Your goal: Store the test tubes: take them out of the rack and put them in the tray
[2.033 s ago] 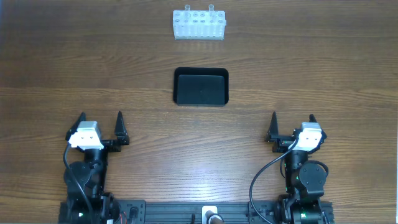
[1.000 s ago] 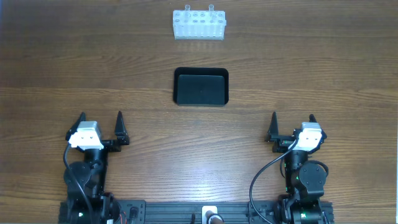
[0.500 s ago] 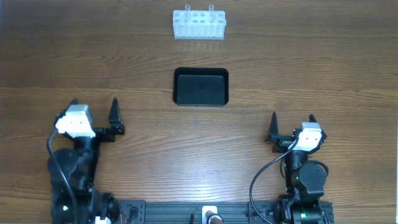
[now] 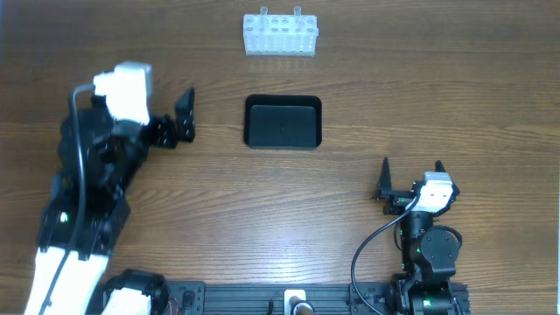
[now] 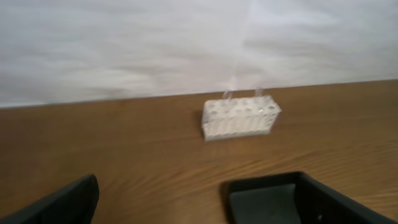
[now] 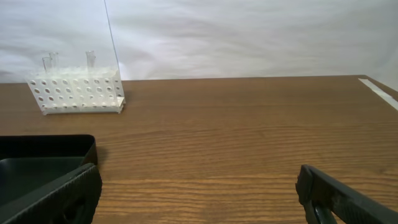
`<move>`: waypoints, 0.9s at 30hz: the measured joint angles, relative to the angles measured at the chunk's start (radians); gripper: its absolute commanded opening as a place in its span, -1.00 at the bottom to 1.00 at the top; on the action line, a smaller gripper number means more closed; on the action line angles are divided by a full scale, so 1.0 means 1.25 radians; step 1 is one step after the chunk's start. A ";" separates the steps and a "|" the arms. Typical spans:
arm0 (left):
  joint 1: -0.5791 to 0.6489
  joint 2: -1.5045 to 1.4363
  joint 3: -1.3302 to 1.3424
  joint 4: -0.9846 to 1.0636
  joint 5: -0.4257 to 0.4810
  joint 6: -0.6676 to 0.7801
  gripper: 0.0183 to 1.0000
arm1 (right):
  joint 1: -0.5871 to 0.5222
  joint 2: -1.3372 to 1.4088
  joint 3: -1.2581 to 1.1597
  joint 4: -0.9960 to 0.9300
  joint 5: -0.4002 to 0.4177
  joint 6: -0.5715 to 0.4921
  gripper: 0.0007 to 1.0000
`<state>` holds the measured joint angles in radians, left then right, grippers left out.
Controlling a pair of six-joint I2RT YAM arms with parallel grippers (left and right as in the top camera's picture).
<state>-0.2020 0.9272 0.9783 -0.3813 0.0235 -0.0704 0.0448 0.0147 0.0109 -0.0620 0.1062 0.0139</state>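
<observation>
Brown wood-grain tabletop [image 4: 437, 79] carries a black tray [image 4: 283, 122] near its middle, with a white wall behind. Beyond the tray and well apart from it stands a white rack [image 4: 280, 39], two clear test tubes [image 4: 297, 10] upright in its far row. The left gripper [image 5: 199, 182] hangs just left of the tray, fingers spread wide with nothing between them. The right gripper [image 4: 412, 166] sits on the near side of the tray, off to its right, fingers likewise parted wide and holding nothing.
</observation>
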 measured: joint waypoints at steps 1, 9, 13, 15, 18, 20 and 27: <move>-0.009 0.024 0.025 -0.003 0.000 0.000 0.99 | 0.000 0.000 0.000 0.000 0.000 0.000 0.98; -0.110 0.253 0.214 -0.025 -0.004 -0.044 1.00 | 0.000 0.000 0.000 0.000 0.000 0.000 0.99; -0.127 0.365 0.291 -0.049 -0.016 -0.107 1.00 | 0.000 0.000 0.000 0.000 0.000 0.000 0.98; -0.133 0.422 0.339 -0.081 -0.020 -0.124 1.00 | 0.000 0.000 0.000 0.000 0.000 0.000 0.99; -0.138 0.503 0.416 -0.139 -0.027 -0.137 1.00 | 0.000 0.000 0.000 0.000 0.000 0.000 0.99; -0.139 0.563 0.479 -0.183 -0.029 -0.144 0.99 | 0.000 0.000 0.000 0.000 0.000 0.000 0.98; -0.142 0.732 0.653 -0.243 -0.031 -0.148 0.99 | 0.000 0.000 0.000 0.000 0.000 -0.001 0.99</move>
<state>-0.3790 1.8423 1.7950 -0.6853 -0.0158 -0.2558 0.0448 0.0147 0.0109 -0.0624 0.1062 0.0132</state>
